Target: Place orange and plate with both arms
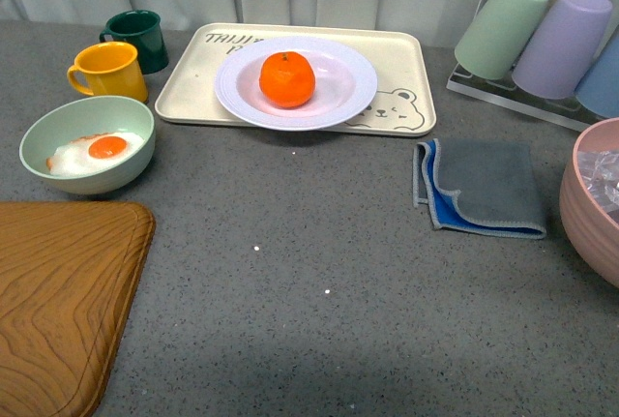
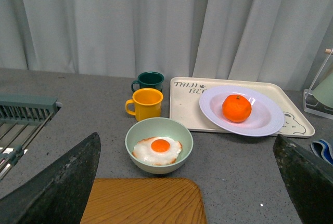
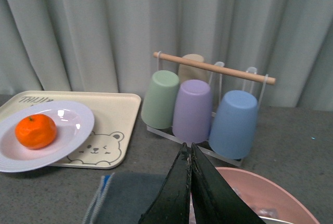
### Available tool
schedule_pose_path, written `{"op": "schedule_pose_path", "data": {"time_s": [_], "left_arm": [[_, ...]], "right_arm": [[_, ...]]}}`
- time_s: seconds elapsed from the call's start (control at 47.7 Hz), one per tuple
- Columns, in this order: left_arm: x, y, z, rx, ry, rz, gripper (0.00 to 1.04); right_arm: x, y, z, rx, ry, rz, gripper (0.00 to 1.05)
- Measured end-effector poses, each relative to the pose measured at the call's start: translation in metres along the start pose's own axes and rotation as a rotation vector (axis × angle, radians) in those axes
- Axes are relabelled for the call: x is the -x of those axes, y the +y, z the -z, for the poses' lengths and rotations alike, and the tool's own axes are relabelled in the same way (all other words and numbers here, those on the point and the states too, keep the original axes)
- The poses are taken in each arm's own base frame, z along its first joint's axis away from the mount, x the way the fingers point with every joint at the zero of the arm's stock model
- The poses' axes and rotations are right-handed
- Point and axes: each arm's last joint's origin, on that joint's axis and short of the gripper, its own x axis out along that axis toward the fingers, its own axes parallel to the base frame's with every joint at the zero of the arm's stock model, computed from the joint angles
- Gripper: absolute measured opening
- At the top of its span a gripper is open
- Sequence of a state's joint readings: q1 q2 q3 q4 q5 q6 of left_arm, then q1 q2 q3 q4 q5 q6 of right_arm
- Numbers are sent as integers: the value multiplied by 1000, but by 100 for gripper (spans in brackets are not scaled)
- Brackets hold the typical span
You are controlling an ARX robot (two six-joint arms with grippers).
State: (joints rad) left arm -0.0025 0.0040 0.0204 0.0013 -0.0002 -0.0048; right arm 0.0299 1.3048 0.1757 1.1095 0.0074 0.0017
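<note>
Orange (image 1: 287,79) is seen on plate (image 1: 296,83), on tray (image 1: 401,61) | left hand (image 2: 187,182) spread wide, empty | right hand (image 3: 190,182) closed, empty | placement judged done

**Lettering on the bear tray only**

The cream tray (image 1: 406,59) carries dark hand-drawn lettering along its far edge, partly hidden by the white plate (image 1: 343,98) resting on it. In the left wrist view the tray (image 2: 182,115) lies ahead of the left gripper (image 2: 187,182), and "TAIJI" over "BE" can be read; the remaining letters are covered. A printed bear face marks the tray's near corner. No other text is legible.
</note>
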Motion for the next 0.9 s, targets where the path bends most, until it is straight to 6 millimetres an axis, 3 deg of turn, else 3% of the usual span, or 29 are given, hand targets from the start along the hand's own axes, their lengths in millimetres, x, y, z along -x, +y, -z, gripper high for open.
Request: {"op": "schedule_pose_path", "data": {"time_s": [0.336, 0.902], "left_arm": [[0, 0, 0, 0, 0, 0, 98], [0, 0, 0, 0, 0, 0, 98]], "right_arm": [[33, -5, 0, -1, 0, 26, 1], [65, -4, -1, -1, -6, 22, 1]]}}
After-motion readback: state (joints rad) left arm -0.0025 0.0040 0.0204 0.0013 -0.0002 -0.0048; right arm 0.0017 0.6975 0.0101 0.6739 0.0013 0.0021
